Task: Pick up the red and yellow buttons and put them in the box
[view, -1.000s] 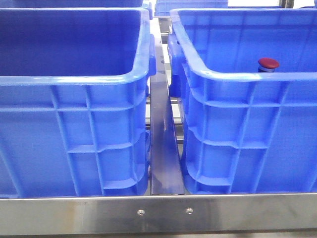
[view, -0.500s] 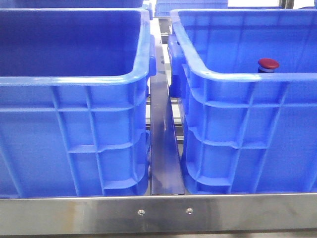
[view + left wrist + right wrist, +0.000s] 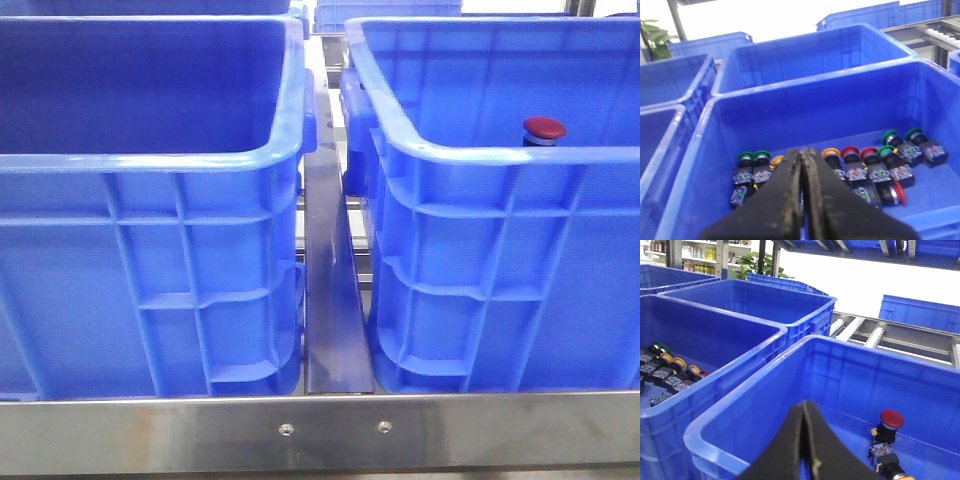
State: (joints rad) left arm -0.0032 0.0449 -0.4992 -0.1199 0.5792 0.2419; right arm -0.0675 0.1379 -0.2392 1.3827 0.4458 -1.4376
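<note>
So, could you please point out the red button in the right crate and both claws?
red button (image 3: 544, 127), front view, on its domed cap.
left claw (image 3: 801, 165), left wrist view, between its closed tips.
right claw (image 3: 803, 412), right wrist view, between its closed tips.

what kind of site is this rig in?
Probably a factory or warehouse sorting station: identical blue crates stand in rows, one holding a batch of push buttons, with a roller conveyor behind and stocked shelving further back.
</note>
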